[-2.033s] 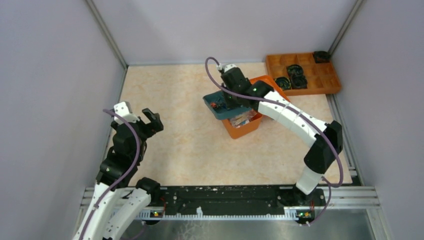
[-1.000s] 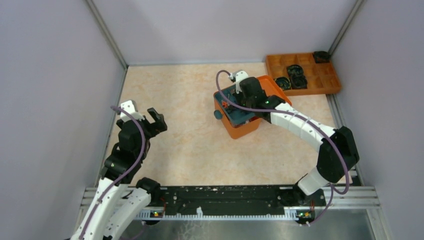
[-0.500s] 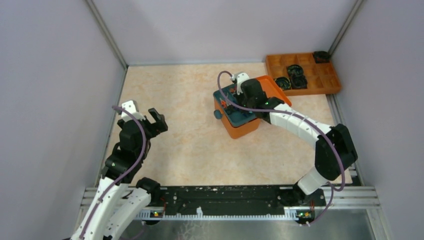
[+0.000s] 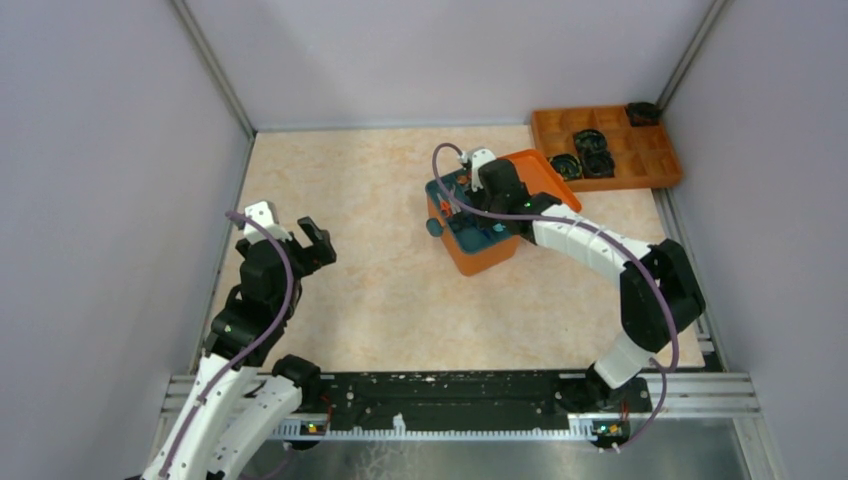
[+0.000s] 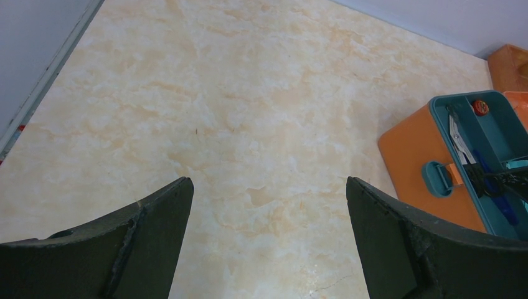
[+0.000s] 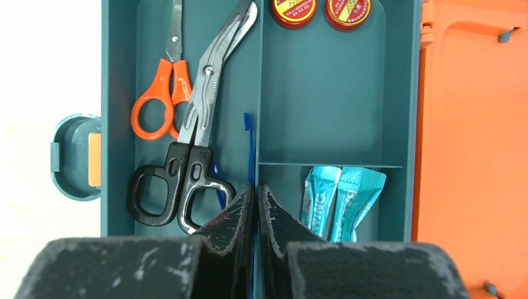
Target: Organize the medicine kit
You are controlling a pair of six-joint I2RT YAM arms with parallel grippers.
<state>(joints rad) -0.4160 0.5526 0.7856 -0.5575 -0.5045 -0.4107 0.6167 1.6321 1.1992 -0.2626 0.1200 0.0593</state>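
The medicine kit (image 4: pixel 482 256) sits open right under the right gripper (image 6: pixel 255 188), its orange lid (image 6: pixel 473 124) thrown back on that gripper's right side and its teal-grey latch (image 6: pixel 73 157) on the gripper's left. A teal tray (image 6: pixel 324 93) rests in the top of the box. The right gripper's fingers are pressed together, tips down in the tray on the line of its long divider wall (we cannot tell whether they pinch that thin wall or only touch it). Just left of the fingertips lie black-handled shears (image 6: pixel 208 81), with orange-handled scissors (image 6: pixel 167 78) beside them and further left. A slim blue item (image 6: pixel 248 140) runs along the divider straight ahead of the tips. Just right of the tips two teal sachets (image 6: pixel 336 198) lie side by side in a small compartment, and ahead of them, at the far end of the bigger compartment, are two round red-and-yellow tins (image 6: pixel 294 6). Further out, a flat orange divided tray (image 4: pixel 660 160) with black items stands beyond the right gripper and off to its right, at the far corner of the worktop (image 4: pixel 370 290). The left gripper (image 5: pixel 268 180) hangs over bare worktop with its fingers spread wide, nothing between them, and the kit lies ahead of it and to its right, well apart.
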